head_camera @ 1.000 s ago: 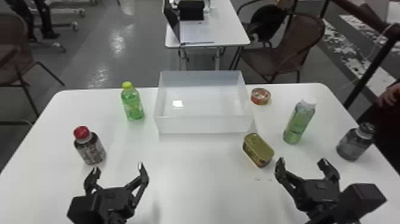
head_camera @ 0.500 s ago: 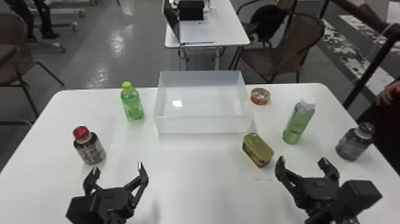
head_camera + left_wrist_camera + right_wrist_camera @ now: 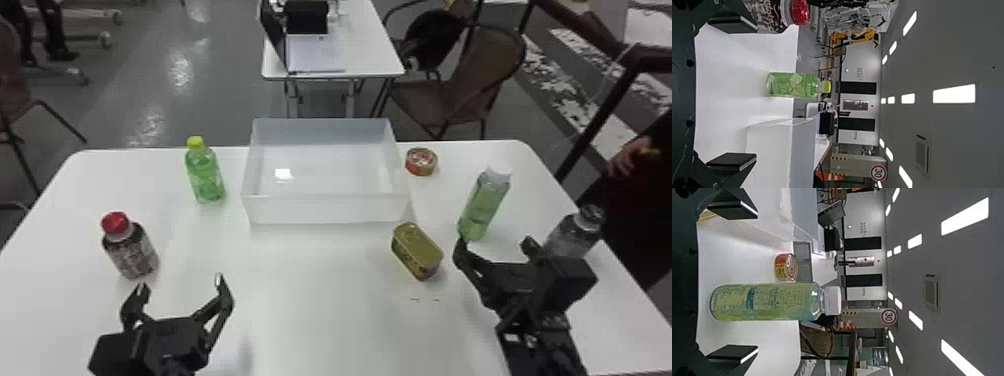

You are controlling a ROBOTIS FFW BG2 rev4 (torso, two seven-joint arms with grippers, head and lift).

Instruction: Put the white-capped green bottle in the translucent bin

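The white-capped green bottle (image 3: 484, 205) stands upright on the white table (image 3: 310, 300), to the right of the translucent bin (image 3: 327, 210) and outside it. It is tall and slim, made of clear plastic, with printing over its yellow-green body, a bluish tint toward the shoulder, a short clear neck and a white cap. My right gripper (image 3: 495, 243) is just on the near side of it. My two flat black fingers (image 3: 736, 360) there are spread wide; in my right wrist view the bottle stands ahead, between their lines, with room on both sides, and I have no grip on it.

My left gripper (image 3: 180, 284) waits over the table's near left part, its fingers also wide apart and holding nothing. Just beyond it stands a red-capped bottle (image 3: 131, 250) with dark contents, and farther off, left of the bin, a green bottle with a yellow-green cap (image 3: 205, 175).

A gold rectangular tin (image 3: 417, 251) lies between the bin and my right gripper. A round red tin (image 3: 421, 162) sits just beside the bin's right wall, and a dark bottle (image 3: 575, 232) is partly hidden behind my right gripper.
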